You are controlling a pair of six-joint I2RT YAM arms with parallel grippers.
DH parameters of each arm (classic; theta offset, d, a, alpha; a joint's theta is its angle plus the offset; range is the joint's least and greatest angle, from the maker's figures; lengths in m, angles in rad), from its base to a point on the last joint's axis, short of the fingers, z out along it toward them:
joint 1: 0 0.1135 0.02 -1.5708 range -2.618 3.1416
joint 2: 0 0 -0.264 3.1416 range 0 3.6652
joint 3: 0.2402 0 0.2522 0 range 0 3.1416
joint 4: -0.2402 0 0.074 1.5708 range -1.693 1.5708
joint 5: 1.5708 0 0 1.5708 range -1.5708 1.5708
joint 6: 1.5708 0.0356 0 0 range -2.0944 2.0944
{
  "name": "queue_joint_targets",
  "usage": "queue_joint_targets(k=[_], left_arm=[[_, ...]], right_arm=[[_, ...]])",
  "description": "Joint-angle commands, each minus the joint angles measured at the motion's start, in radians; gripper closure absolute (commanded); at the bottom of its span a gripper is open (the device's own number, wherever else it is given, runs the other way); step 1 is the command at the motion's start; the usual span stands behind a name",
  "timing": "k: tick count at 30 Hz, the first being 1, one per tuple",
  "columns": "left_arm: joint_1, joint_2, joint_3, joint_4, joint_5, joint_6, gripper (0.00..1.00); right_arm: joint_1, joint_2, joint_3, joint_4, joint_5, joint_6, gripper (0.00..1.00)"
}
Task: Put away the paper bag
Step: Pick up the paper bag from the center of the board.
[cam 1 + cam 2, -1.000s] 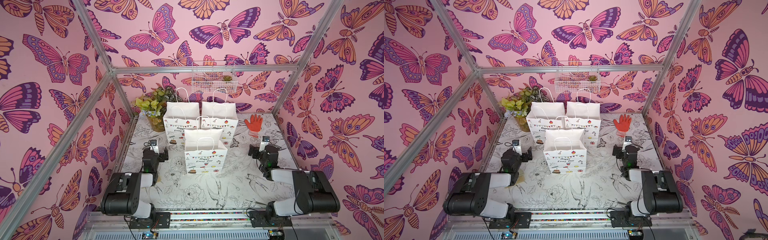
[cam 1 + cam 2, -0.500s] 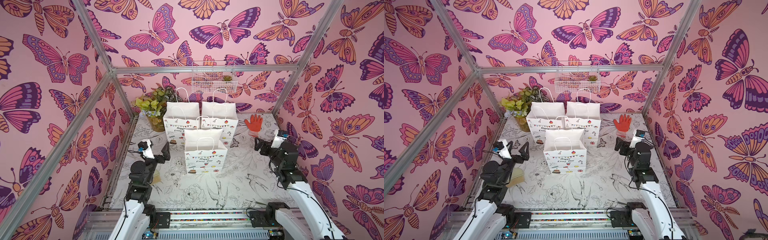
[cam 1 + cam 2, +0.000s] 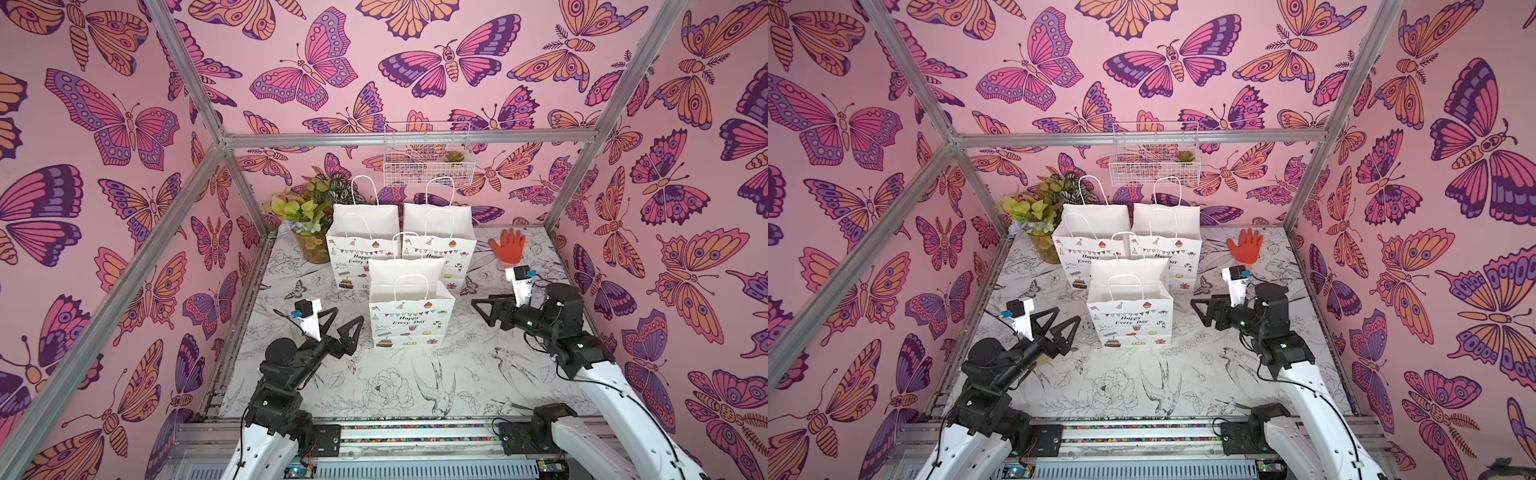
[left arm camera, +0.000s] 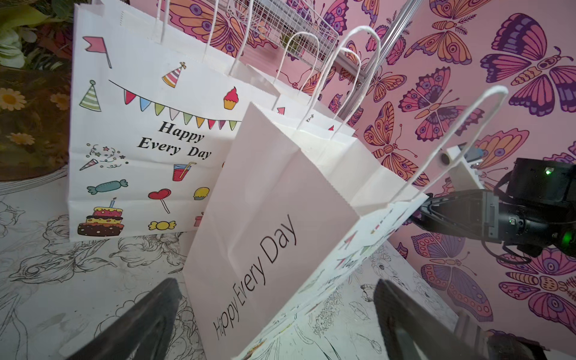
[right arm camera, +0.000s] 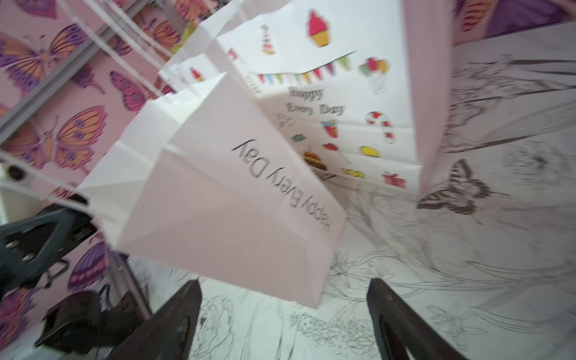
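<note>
Both arms have unfolded and drawn up and back since a second ago. I see left gripper (image 3: 347, 314) and right gripper (image 3: 477, 302) spread wide, empty, flanking the front bag (image 3: 409, 320), upright mid-table (image 3: 478, 374). Behind: rear bags (image 3: 359, 253), then glove (image 3: 508, 245).

White arms (image 3: 615, 399), black triangular fingers (image 4: 146, 321)
</note>
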Motion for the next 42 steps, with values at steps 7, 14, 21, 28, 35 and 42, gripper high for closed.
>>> queue_joint_targets(k=[7, 14, 21, 28, 35, 42], left_arm=[[-0.177, 0.069, 0.047, -0.061, -0.079, 0.094, 0.00], [-0.288, 0.187, 0.085, -0.051, -0.183, 0.190, 0.00], [-0.302, 0.270, 0.086, 0.027, -0.189, 0.225, 0.00], [-0.302, 0.361, 0.102, 0.096, -0.147, 0.220, 0.00], [-0.305, 0.420, 0.113, 0.157, -0.120, 0.198, 0.00], [-0.321, 0.494, 0.130, 0.197, -0.107, 0.184, 0.00]], right_arm=[[0.247, 0.011, 0.095, -0.079, 0.132, -0.112, 0.19], [0.300, 0.089, 0.085, 0.006, 0.215, -0.133, 0.20], [0.315, 0.148, 0.070, 0.130, 0.261, -0.144, 0.22], [0.321, 0.199, 0.094, 0.178, 0.232, -0.147, 0.21], [0.336, 0.228, 0.093, 0.231, 0.204, -0.125, 0.21], [0.355, 0.246, 0.098, 0.242, 0.205, -0.106, 0.61]])
